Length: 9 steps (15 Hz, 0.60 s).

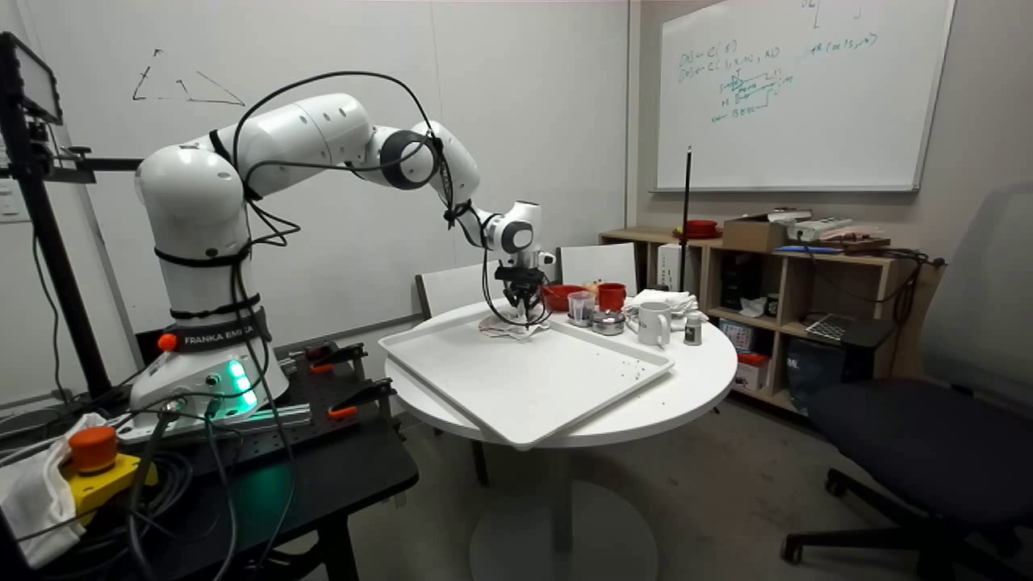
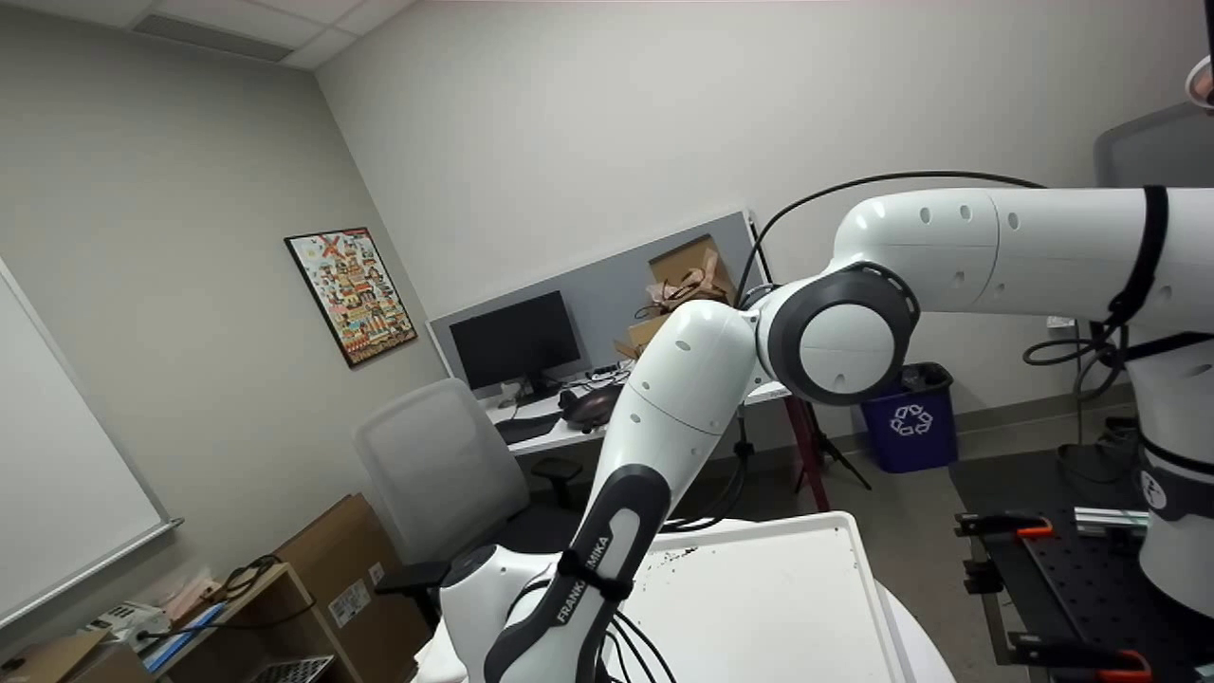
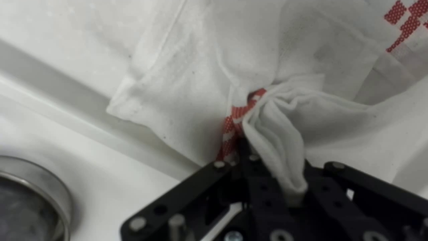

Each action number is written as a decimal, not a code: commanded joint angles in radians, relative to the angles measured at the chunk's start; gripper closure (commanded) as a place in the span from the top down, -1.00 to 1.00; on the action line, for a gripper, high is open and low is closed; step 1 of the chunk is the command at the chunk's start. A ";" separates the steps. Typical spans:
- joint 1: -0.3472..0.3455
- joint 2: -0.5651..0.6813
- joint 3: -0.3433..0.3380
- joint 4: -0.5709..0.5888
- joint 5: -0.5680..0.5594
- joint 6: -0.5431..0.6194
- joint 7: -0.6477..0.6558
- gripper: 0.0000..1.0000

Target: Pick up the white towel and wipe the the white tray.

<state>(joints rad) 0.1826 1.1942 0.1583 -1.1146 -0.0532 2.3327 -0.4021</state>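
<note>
While dark specks (image 2: 681,553) dot the tray (image 1: 524,387), claw (image 3: 284,167) grips towel (image 3: 190,87)

Clamped on a bunched fold, the claw stands narrow; the rest of the towel spreads on the tray by its edge, with a round tin (image 3: 40,190) just outside. The specks lie well apart, near a corner.

In an exterior view the camera stands well back, looking slightly down across the round table (image 1: 694,391), with the robot arm (image 1: 311,141) at left. In an exterior view with a desk (image 2: 555,438) at the far side, the camera sits tilted, facing roughly the opposite way, the arm close in front. Both exterior views share arm, table, whiteboard (image 1: 807,137) and white tray (image 1: 524,379). The wrist view looks down from very near onto the white towel (image 3: 187,83).
</note>
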 commanded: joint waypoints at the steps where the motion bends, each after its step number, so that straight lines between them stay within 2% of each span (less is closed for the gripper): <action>1: 0.006 -0.007 -0.022 -0.039 -0.016 0.032 0.013 -0.96; 9: 0.001 -0.065 -0.046 -0.160 -0.021 0.117 0.022 -0.96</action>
<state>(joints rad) 0.1835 1.1679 0.1460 -1.1736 -0.0531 2.3943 -0.4020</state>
